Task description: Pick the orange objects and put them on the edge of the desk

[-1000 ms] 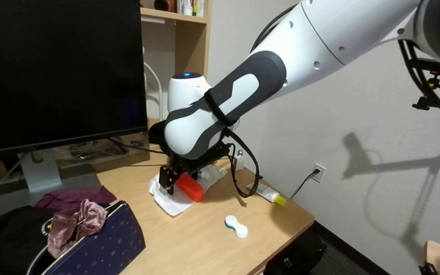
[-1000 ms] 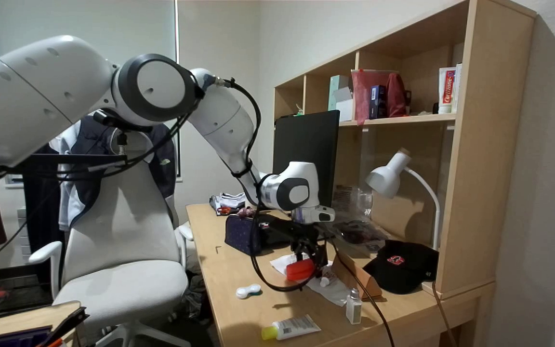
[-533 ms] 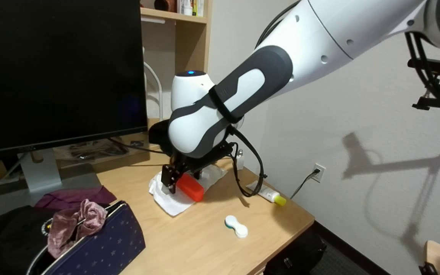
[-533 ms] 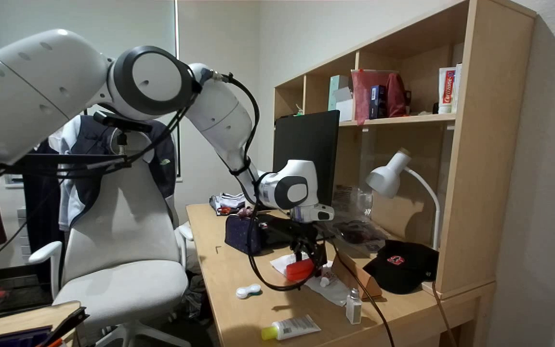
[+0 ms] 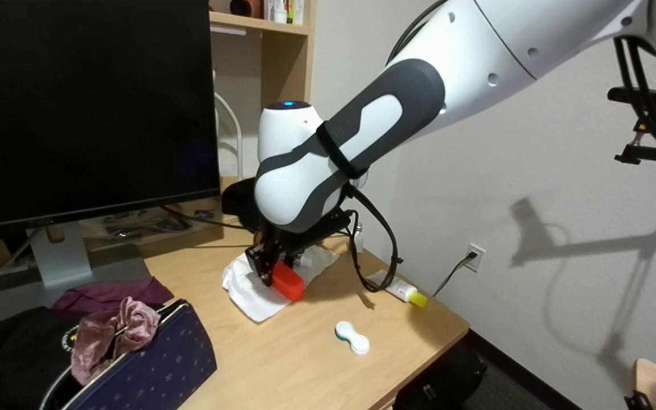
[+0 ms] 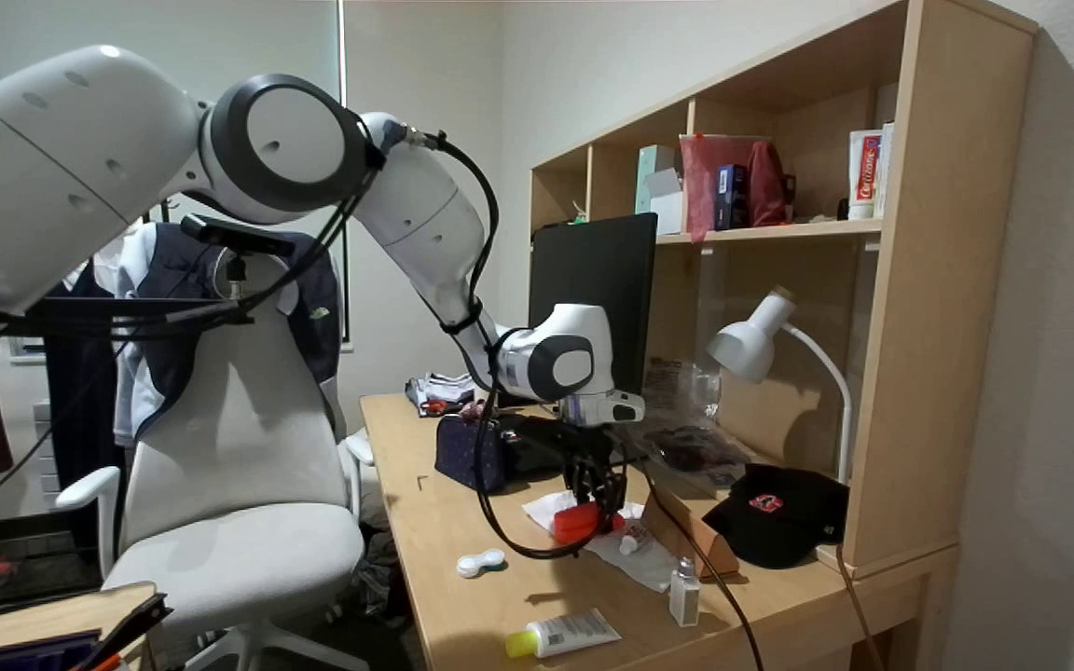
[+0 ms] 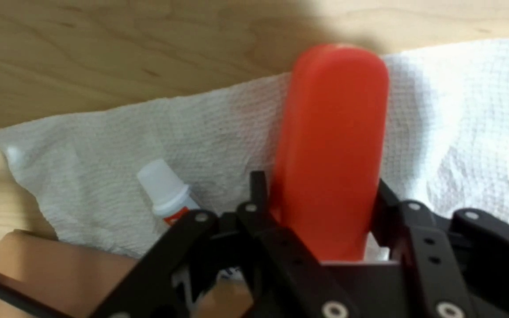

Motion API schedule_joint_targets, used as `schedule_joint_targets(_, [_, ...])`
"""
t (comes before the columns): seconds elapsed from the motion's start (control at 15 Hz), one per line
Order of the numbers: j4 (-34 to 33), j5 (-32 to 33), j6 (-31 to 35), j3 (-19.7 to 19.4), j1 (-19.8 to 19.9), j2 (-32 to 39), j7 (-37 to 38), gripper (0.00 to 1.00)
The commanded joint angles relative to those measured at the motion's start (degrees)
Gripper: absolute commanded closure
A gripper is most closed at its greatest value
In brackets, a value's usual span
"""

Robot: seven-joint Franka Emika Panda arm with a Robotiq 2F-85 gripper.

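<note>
Light wooden desk [image 5: 282, 364], white cloth [image 5: 251, 299], navy pouch [image 5: 160, 367] (star-patterned), white peanut-shaped item [image 5: 352, 337], yellow-capped tube [image 6: 579, 634]

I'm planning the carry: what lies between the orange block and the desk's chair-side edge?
A white lens case lies on the desk between the orange block and that edge; both exterior views show it.

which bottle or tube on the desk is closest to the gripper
The small white-capped container on the white cloth, beside the gripper; the yellow-capped tube and upright bottle are farther off.
</note>
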State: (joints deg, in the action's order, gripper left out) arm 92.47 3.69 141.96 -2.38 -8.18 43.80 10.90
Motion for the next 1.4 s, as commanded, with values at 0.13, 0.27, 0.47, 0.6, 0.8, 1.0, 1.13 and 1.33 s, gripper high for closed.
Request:
schedule_joint_targets(0.13, [2.4, -0.5, -0.1, 0.8, 0.8, -2.1, -1.1, 0.79])
schedule_joint_targets(0.27, [4.2, 0.3, 0.6, 0.3, 0.1, -3.9, -0.8, 0.79])
schedule_joint_targets(0.47, [8.2, 1.5, 0.3, -0.1, -0.9, -8.5, -0.7, 0.79])
schedule_joint_targets(0.6, [10.9, 1.7, -1.1, 0.2, -1.2, -12.0, -0.7, 0.79])
schedule_joint_targets(0.8, [13.9, 1.0, -3.5, 1.2, -0.4, -16.8, -2.2, 0.79])
schedule_joint_targets(1.0, [13.6, 0.7, -8.5, 0.6, 0.4, -19.8, -0.5, 0.79])
schedule_joint_targets(1.13, [11.3, 0.7, -12.5, -0.2, 1.4, -20.2, 0.3, 0.79])
schedule_joint_targets(1.33, [7.0, 0.7, -17.3, -1.6, 3.1, -19.2, 1.4, 0.79])
